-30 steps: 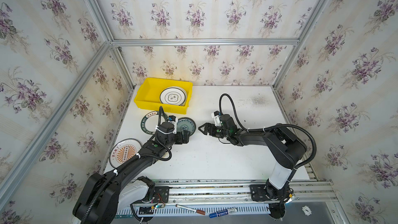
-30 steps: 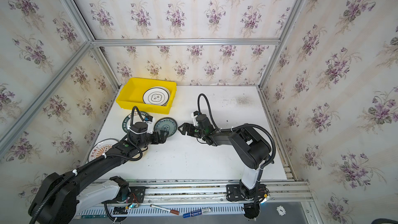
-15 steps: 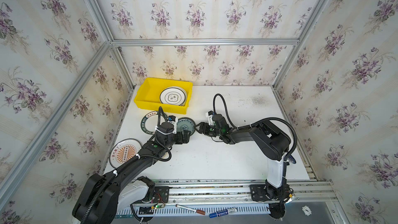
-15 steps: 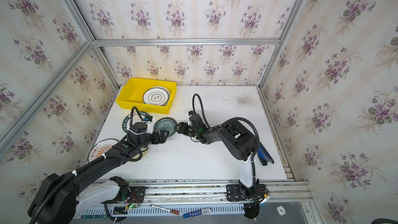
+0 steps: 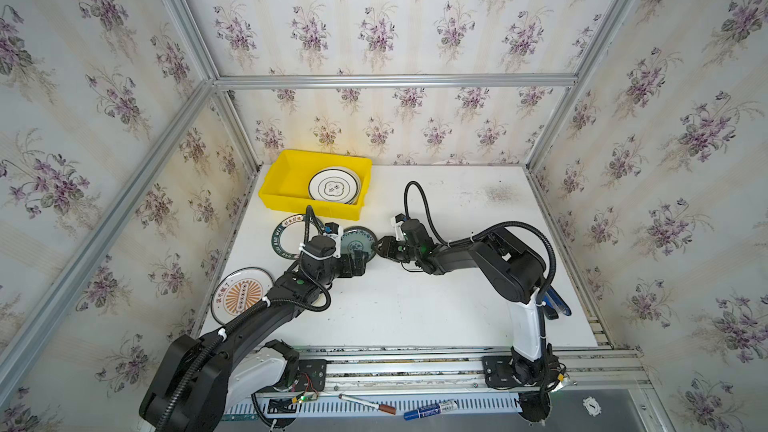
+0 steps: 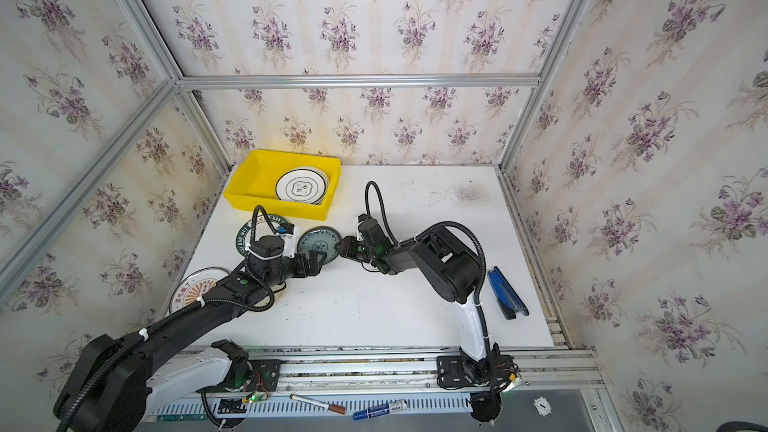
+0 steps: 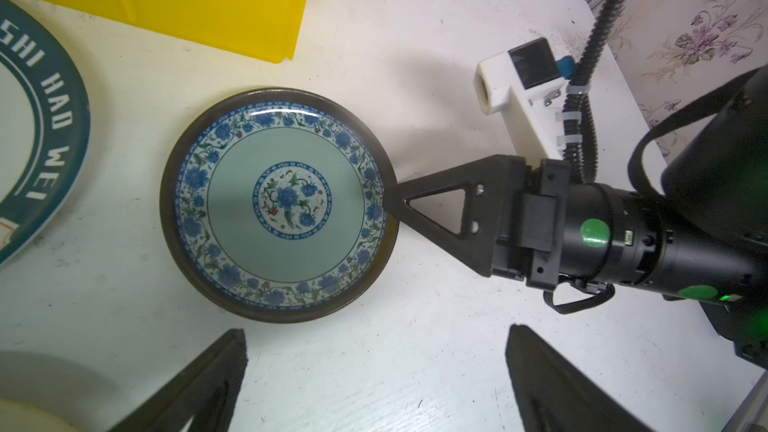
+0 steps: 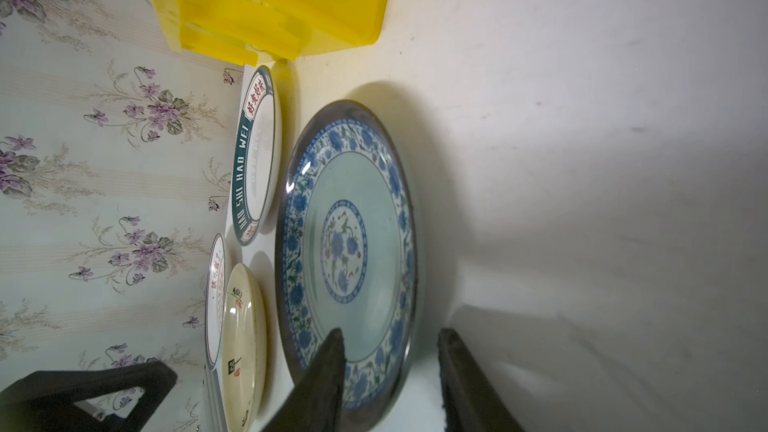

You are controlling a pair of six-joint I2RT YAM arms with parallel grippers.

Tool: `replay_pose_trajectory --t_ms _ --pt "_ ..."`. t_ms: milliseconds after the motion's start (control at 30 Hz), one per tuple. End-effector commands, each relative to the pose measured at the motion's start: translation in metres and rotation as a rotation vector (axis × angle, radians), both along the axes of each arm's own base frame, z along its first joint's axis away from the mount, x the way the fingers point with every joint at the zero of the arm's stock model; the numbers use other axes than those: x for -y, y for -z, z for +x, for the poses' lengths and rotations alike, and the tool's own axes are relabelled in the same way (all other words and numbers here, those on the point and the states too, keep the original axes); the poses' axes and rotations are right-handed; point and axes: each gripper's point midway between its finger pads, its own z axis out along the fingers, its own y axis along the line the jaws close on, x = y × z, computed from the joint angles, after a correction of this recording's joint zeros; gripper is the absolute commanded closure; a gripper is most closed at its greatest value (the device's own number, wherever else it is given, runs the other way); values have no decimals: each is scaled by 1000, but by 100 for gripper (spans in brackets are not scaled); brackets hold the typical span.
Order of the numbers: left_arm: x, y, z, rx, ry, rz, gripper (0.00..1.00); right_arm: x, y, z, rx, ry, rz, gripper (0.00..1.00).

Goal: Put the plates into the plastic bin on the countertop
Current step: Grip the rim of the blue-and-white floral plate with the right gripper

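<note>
left fingers [image 7: 199,388] wide, near teal plate [image 7: 282,205] | right fingers [image 8: 324,376] narrow, astride its rim; gap shows only from right wrist

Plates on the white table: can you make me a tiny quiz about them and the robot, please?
1. True or false: the bright yellow rectangular plastic bin is empty.
2. Which plate's rim sits between the fingers of the right gripper? A) orange sunburst plate B) round teal plate with blue flowers C) cream plate
3. Is the left gripper open or shut?
Key: 1 false, a white dark-rimmed plate lies inside; 2 B; 3 open.
</note>
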Motion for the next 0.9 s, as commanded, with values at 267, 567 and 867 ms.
replay_pose_trajectory --t_ms 267,567,867 --pt "-5 -2 3 21 -27 11 0 -2 13 3 -18 14 -30 77" --pt "-7 -2 3 21 -33 10 0 11 13 7 -7 73 -34 94" --pt "-15 7 7 -8 -79 6 0 45 3 6 19 170 0 100"
